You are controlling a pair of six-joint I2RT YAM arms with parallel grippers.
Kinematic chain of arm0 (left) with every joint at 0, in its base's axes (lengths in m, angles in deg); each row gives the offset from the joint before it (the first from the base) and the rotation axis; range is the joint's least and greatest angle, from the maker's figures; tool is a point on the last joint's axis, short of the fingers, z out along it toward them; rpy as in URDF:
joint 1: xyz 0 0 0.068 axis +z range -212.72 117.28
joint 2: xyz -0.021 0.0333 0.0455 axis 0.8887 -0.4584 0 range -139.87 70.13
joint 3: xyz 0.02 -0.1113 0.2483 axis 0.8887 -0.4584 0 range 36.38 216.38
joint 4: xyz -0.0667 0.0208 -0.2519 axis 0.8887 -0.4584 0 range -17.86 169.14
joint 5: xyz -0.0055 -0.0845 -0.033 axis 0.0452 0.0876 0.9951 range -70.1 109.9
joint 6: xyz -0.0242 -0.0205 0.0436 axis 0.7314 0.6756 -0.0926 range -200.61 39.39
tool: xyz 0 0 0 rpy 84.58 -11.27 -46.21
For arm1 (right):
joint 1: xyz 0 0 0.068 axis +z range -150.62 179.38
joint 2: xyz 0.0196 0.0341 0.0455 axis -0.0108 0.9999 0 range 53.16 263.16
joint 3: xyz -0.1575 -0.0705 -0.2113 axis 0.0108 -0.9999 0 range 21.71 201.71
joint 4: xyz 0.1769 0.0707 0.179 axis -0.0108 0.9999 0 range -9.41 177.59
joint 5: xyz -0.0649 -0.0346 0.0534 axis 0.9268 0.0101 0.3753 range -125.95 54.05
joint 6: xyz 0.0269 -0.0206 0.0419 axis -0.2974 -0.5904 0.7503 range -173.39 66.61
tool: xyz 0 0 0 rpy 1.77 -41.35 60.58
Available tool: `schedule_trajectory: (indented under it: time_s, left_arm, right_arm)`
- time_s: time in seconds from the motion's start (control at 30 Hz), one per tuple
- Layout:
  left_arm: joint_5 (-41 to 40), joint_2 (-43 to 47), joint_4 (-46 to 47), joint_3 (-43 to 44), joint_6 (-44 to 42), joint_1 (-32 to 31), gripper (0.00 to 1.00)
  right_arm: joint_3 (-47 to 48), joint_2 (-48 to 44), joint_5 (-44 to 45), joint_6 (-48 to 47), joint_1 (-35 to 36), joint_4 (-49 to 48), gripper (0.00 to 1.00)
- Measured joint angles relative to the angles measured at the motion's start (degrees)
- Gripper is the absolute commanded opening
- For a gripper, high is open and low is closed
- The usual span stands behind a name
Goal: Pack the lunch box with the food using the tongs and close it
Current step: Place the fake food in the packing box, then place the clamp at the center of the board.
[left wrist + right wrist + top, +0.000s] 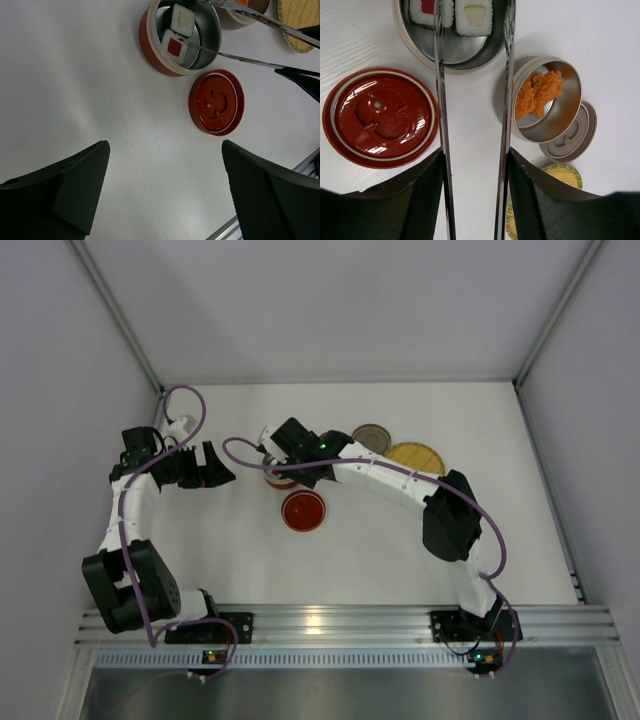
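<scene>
The right gripper (475, 160) pinches the tongs (441, 100), one jaw pressed against the outside of each metal arm. The two arms stand apart in a narrow V. They reach out over the lunch box (465, 50), a steel bowl in a red shell that sits on the white table (75, 75).

Two white rolls lie side by side in the lunch box, touching each other: one with a red centre (422, 10) and one with a green centre (474, 15). One tong arm runs over the red-centred roll, and the other passes along the bowl's rim beside the green one. The tip may be resting on the red roll, but the view is too tight to be sure.

The red lid (380, 117) lies on the table just beside the lunch box. On the other side of the tongs stands a small steel tin (560, 125) holding orange chunks (537, 92). A grey lid (580, 135) lies beside it, and a yellow woven plate (565, 175) is near.

The left gripper (165, 165) hangs over bare table with its jaws spread wide, holding nothing, well apart from the lunch box.
</scene>
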Motion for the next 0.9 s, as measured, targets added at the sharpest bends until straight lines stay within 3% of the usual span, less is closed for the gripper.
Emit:
schedule_trajectory:
  time_s: [0.47,0.63,0.77,0.9]
  left_arm:
    - [0.0,0.1,0.0,-0.1,-0.3,0.0,0.98]
    - [-0.4,0.8,-0.8,0.1,-2.3,0.0,0.98]
    - [-0.9,1.1,-2.3,1.0,-4.4,0.0,0.98]
    - [-1.1,1.3,-3.9,1.2,-6.2,0.0,0.98]
  right_arm:
    - [0.0,-0.4,-1.6,0.7,0.0,0.1,0.45]
    - [-1.6,-5.7,-4.7,1.6,-1.8,0.0,0.43]
    - [-5.9,-14.3,-9.5,3.4,-7.6,-0.4,0.43]
    - [-12.0,-23.2,-15.5,5.0,-20.4,-1.1,0.43]
